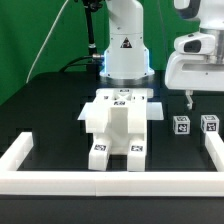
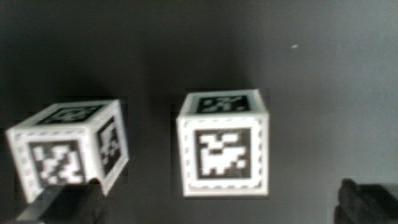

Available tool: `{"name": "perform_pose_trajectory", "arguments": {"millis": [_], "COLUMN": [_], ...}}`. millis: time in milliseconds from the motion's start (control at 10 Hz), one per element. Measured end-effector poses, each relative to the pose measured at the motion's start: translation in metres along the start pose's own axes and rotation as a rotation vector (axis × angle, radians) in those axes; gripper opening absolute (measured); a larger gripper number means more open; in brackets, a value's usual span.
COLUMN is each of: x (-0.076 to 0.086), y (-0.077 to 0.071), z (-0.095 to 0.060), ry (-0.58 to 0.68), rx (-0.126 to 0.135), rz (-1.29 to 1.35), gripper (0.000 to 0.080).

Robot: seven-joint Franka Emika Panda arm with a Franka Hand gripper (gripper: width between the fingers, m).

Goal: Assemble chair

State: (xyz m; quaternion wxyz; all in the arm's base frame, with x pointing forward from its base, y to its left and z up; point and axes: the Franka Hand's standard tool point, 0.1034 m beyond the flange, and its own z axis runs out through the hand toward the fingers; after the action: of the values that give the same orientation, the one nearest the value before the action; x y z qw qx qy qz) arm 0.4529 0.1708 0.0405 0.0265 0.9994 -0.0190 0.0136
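A cluster of white blocky chair parts with square tags stands at the table's middle, with two thick legs pointing toward the front rail. Two small white tagged blocks stand upright at the exterior view's right. My gripper hangs above and just behind them, open and empty. In the wrist view both blocks show, one between the fingers' line and one to its side. My gripper is open, and its dark fingertips show at the frame's corners.
A low white border rail runs along the front and both sides of the black table. The white robot base stands at the back centre, close behind the chair parts.
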Motion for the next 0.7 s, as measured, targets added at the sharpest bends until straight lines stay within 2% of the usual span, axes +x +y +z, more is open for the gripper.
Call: {"name": "perform_pose_trajectory", "arguments": {"millis": [300, 700], "x": [-0.006, -0.008], "y": [-0.010, -0.009], "z": [0.010, 0.021], "ry": [-0.012, -0.006], "rx": [-0.006, -0.011], "rz": [-0.014, -0.020], "gripper": [0.0649, 0.0649]}}
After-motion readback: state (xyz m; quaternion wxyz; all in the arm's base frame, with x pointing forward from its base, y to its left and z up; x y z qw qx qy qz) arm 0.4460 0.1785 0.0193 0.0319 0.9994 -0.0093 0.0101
